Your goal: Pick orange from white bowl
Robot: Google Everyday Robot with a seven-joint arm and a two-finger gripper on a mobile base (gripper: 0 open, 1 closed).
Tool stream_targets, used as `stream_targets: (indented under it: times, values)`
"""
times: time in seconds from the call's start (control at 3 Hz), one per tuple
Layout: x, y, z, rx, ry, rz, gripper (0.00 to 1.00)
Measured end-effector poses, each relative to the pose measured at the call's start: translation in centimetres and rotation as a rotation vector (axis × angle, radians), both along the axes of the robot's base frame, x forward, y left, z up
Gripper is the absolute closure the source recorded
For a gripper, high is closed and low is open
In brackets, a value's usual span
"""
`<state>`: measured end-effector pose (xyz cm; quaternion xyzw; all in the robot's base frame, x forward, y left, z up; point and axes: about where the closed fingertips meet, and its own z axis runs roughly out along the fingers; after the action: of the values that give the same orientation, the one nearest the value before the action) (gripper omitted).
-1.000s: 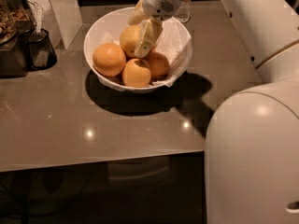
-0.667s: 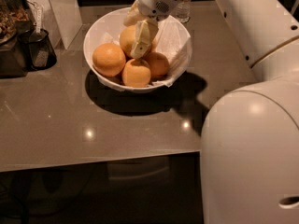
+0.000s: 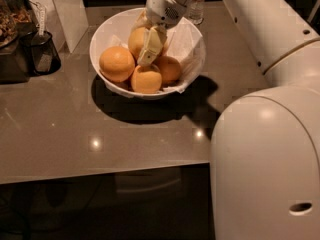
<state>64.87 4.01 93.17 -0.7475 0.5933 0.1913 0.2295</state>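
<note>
The white bowl (image 3: 101, 33) stands on the grey counter at the back centre, lined with crinkled white paper. The pale yellow-orange orange (image 3: 135, 41) lies at the back of the pile in it. My gripper (image 3: 142, 46) reaches down into the bowl from above and is closing around that orange. One cream finger (image 3: 151, 45) lies across its right side; the other is hidden behind it. The orange still rests among the others.
A deeper-orange fruit (image 3: 116, 63) lies left in the bowl, one (image 3: 146, 79) in front and one (image 3: 170, 69) at the right. A black cup (image 3: 42, 51) and a white box (image 3: 67, 11) stand at the back left. My white body (image 3: 265, 164) fills the right foreground.
The gripper has stayed at the pale orange in the bowl. The view has not shifted, and the bowl and oranges have not visibly moved.
</note>
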Motion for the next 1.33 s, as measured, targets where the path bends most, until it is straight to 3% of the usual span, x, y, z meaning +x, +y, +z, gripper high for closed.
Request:
stream_targets:
  times: [1.0,1.33]
  values:
    - [-0.5,-1.9,0.6,0.006,-0.002,-0.043,0.91]
    - [-1.1,-3.2,2.3,0.015,-0.059,-0.056,1.0]
